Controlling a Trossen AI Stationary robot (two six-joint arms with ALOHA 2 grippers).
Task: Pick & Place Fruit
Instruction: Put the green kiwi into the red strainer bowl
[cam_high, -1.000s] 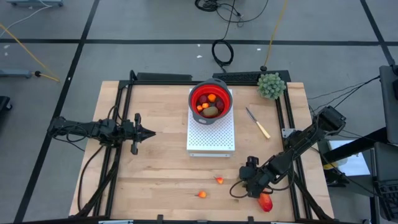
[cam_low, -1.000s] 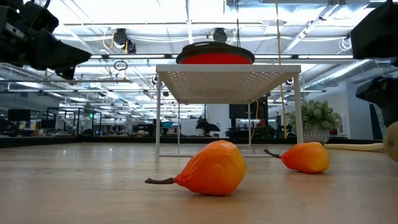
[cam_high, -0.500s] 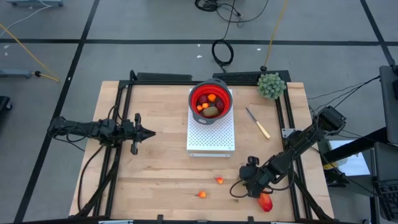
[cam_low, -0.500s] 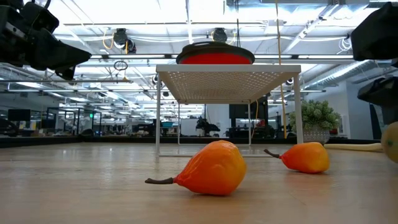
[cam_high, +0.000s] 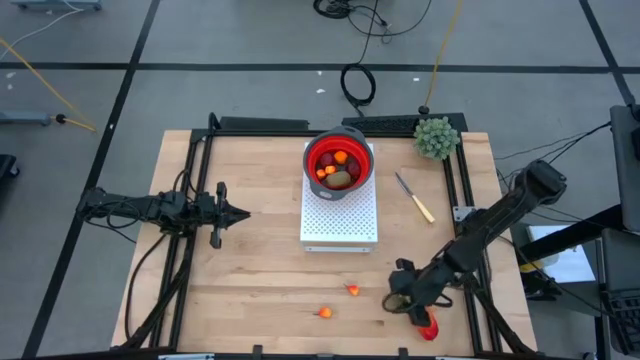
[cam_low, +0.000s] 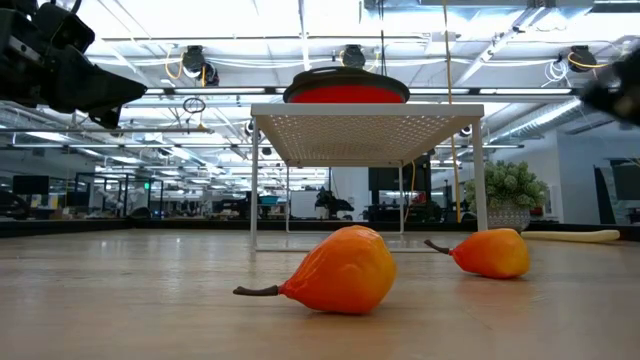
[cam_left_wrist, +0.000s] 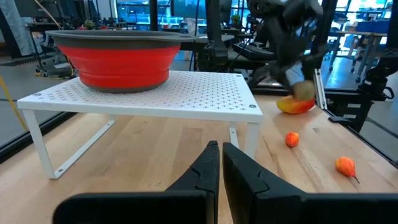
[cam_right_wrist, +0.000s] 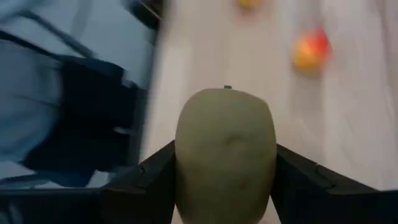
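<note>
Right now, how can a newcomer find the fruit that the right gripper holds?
Start at the white perforated stand in the table's middle, then go to the near right corner, where the right gripper is. Between its fingers sits a brown-green oval fruit, unlike the red-orange oblong beside it.

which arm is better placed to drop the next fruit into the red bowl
Probably the right: its gripper is clamped on a brown-green oval fruit near the table's front right corner. The left gripper is shut and empty, left of the red bowl.

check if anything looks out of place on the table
Three fruit lie loose on the wood instead of in the red bowl: two small orange pears and a red-orange piece beside the right end effector, which grips a brown-green oval.
</note>
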